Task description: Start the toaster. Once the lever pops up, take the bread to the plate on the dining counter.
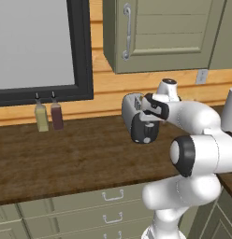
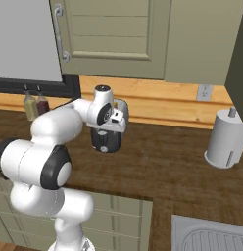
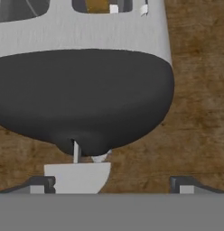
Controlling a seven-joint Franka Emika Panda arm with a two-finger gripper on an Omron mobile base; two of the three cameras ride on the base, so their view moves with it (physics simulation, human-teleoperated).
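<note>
In the left base view the white arm is reaching over the wood table (image 1: 66, 158) and its pincer (image 1: 148, 122) is hanging at the black end of the toaster (image 1: 136, 116), which is standing near the back wall; two bottles (image 1: 48, 115), one yellowish and one dark red, are standing well to the left under the black-framed window (image 1: 83, 51), and olive drawers (image 1: 90, 205) are showing below the table edge. In the right base view the arm is covering most of the toaster (image 2: 108, 139), whose glossy black end is facing the camera just below the hand; a paper towel roll (image 2: 226, 139) is standing far to the right, and a sink (image 2: 211, 235) is showing at the lower right corner. In the hand view the pincer (image 3: 113, 182) is standing wide open with the white lever between its fingertips (image 3: 39, 182), which are spreading to either side of it just below the toaster's (image 3: 82, 94) black end panel. The lever (image 3: 77, 173) is sitting just below that panel, between the tips but not gripped. At the top, the bread (image 3: 96, 5) is showing as a tan patch inside a slot of the silver body.
</note>
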